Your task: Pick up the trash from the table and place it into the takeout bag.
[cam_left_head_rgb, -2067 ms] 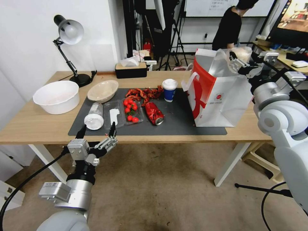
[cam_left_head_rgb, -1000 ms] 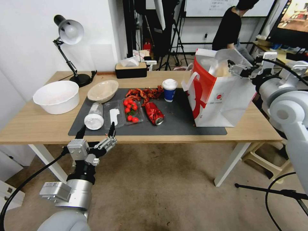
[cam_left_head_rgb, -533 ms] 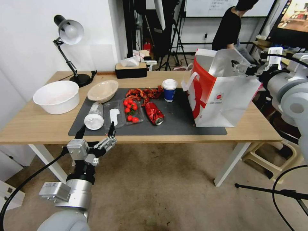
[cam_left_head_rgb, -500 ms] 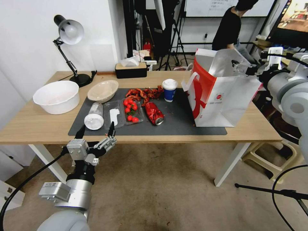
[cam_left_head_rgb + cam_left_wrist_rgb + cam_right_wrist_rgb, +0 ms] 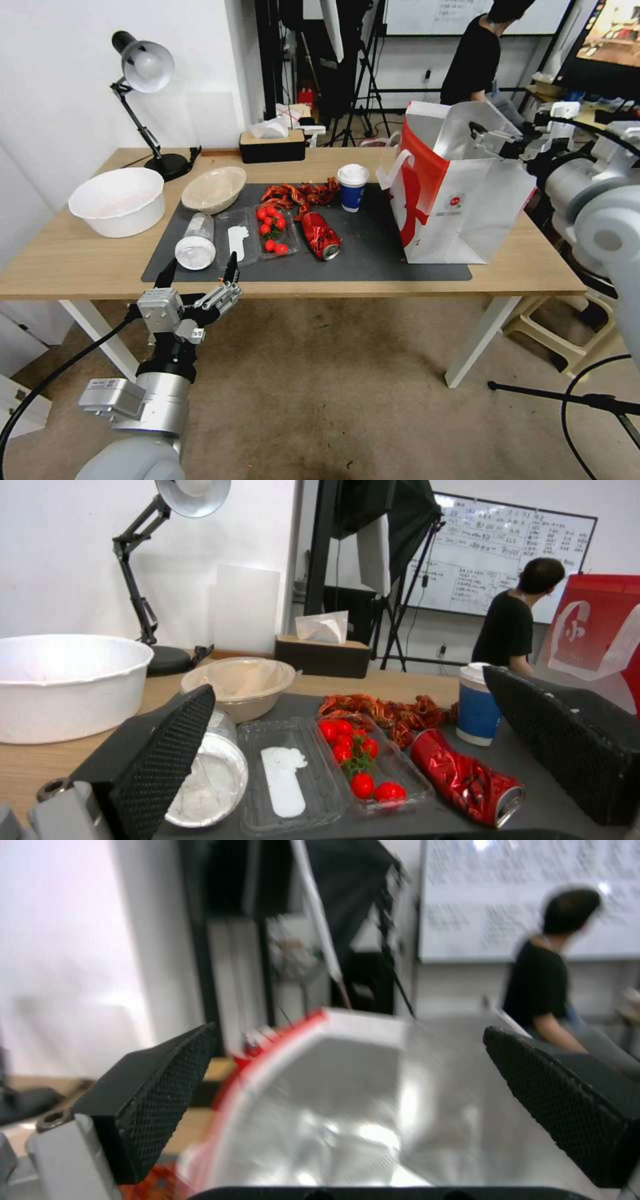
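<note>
From the head view, our right hand [image 5: 481,133] hangs at the mouth of the takeout bag [image 5: 453,200], fingers spread and holding nothing, while our left hand [image 5: 198,275] waits, also spread and empty, just off the near edge of the worktop [image 5: 67,260]. The trash lies on the dark mat [image 5: 373,253]: crushed red can [image 5: 320,235], blue paper cup [image 5: 352,187], clear tumbler [image 5: 195,241] on its side, beige bowl [image 5: 214,189], a clear tray of cherry tomatoes [image 5: 272,229] and red shell scraps [image 5: 297,193]. We judge the bag's thin rim the main risk here; a finger that catches it as we draw away could tip or drag the bag. In the left wrist view, the can [image 5: 467,777] and tomato tray [image 5: 363,767] lie close together, with the cup [image 5: 477,705] just behind, so a wide reach for one could knock its neighbour, and the cup may topple. In the right wrist view, both pads [image 5: 153,1090] stand well apart over the silvery lining [image 5: 347,1100]; the red edge sits near one pad, the likeliest place to snag.
</note>
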